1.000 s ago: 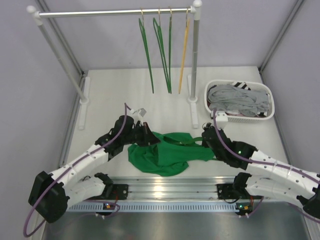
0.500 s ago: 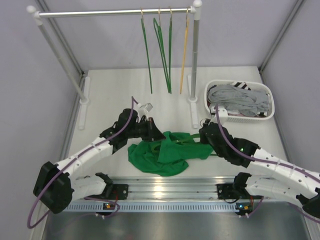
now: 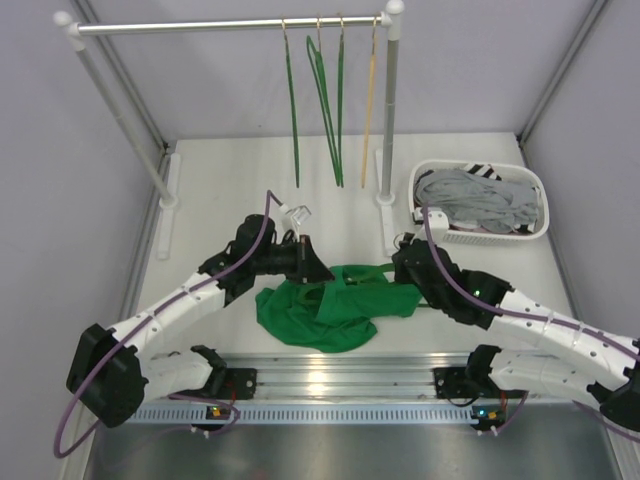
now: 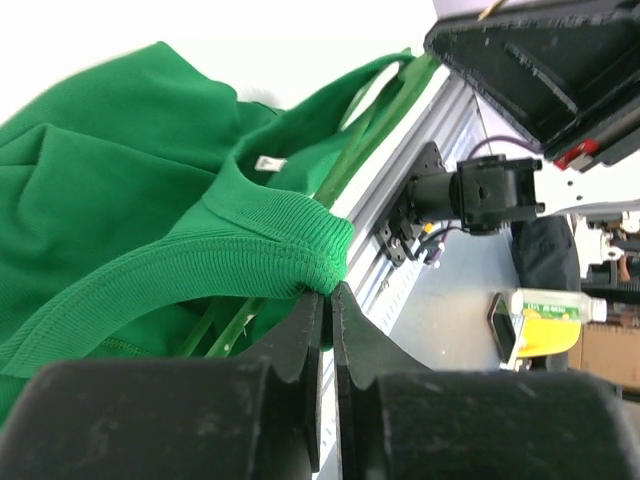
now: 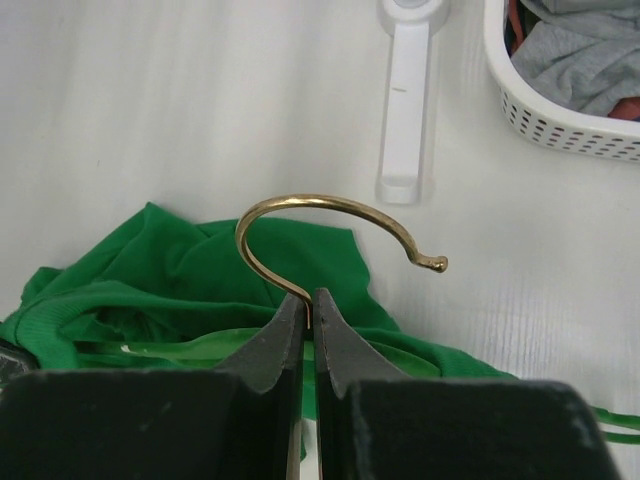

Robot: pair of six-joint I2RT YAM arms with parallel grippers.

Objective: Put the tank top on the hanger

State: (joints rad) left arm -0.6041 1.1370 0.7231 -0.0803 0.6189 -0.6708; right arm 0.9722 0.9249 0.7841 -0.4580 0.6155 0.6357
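Pinching a ribbed edge of the tank top [image 4: 150, 200], the left gripper [image 4: 326, 295] has its jaws clenched on the fabric, which bunches up over the tips in the left wrist view. The tank top lies crumpled on the table [image 3: 220, 190] between the two arms, not far from their bases, with its far left edge at the left gripper and its right edge reaching to the right gripper [image 5: 308, 305]. That gripper's jaws are clamped on the hanger [image 5: 320, 199], gripping the stem just below the brass hook, which arches up and off to the right above the fingers. The hanger's thin green arms run in among the folds of the tank top; how far they sit inside it cannot be told. At the far side of the table stands a rack [image 3: 230, 25], with green hangers [image 3: 340, 110] and a yellow hanger [image 3: 371, 100] hung close to its right post. A white basket [image 3: 500, 238] holding grey clothes [image 3: 480, 205] sits at the far right, apart from the tank top.
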